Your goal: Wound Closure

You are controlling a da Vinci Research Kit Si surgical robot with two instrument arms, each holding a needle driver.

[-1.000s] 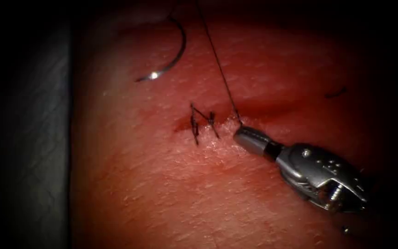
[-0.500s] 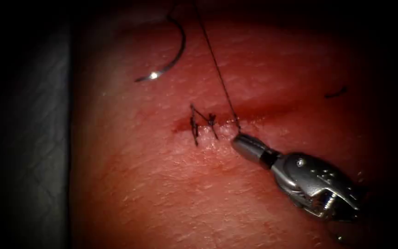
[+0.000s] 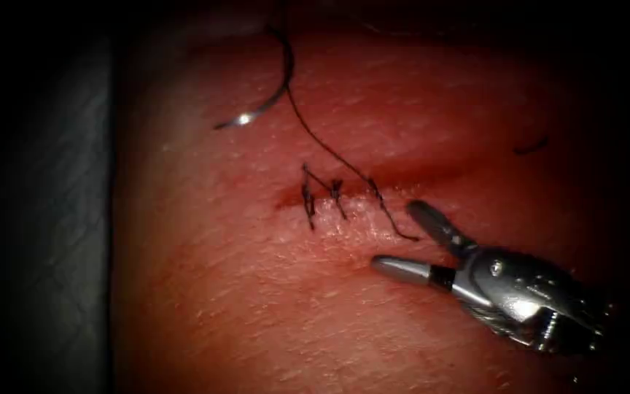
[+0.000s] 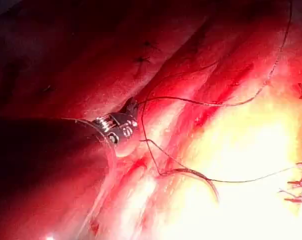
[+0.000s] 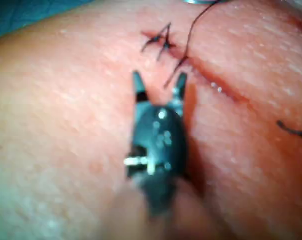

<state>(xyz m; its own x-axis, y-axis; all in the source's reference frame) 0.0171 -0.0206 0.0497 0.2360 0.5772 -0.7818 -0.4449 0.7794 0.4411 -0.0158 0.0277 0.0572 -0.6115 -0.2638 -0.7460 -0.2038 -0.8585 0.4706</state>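
The curved needle (image 3: 271, 87) lies free on the tissue (image 3: 257, 292), up and left of the cut (image 3: 424, 174), not in the tissue. Its thread (image 3: 322, 146) runs slack down to the cut, crosses it and ends in a loose tail (image 3: 402, 235). My right tool (image 3: 411, 242) stands open just right of that tail, holding nothing; the right wrist view shows its jaws spread (image 5: 160, 84) with the tail (image 5: 173, 75) between the tips. The left tool (image 4: 132, 106) is shut, and a strand of thread (image 4: 191, 102) leads from its tip. The needle (image 4: 201, 180) lies nearby.
Two tied stitches (image 3: 322, 193) with short dark ends sit at the cut's left end, also in the right wrist view as stitches (image 5: 158, 40). A cut piece of thread (image 3: 532, 147) lies on the tissue at the right. Red fluid wets the cut.
The right tool held the thread taut at the cut; it has let go, opened wide and drawn back down and right. The thread has fallen slack onto the tissue.
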